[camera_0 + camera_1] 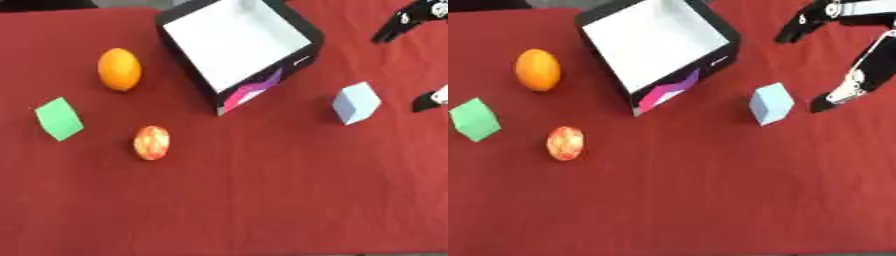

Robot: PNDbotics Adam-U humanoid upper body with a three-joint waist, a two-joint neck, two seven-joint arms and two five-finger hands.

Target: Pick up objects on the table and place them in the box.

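Observation:
A black box (302, 31) with a white inside stands at the top middle of the red table, and nothing shows inside it. An orange (119, 69) lies to its left. Below that lie a green cube (59, 118) and a red-and-yellow speckled egg-shaped thing (151, 142). A pale blue cube (771, 103) sits to the right of the box. My right hand (852, 85) hangs just right of the blue cube, fingers straight and spread, holding nothing and apart from the cube. My left hand is out of sight.
The red cloth (262, 200) covers the whole table down to its front edge at the bottom. The box has a pink and purple pattern (249, 91) on its near side.

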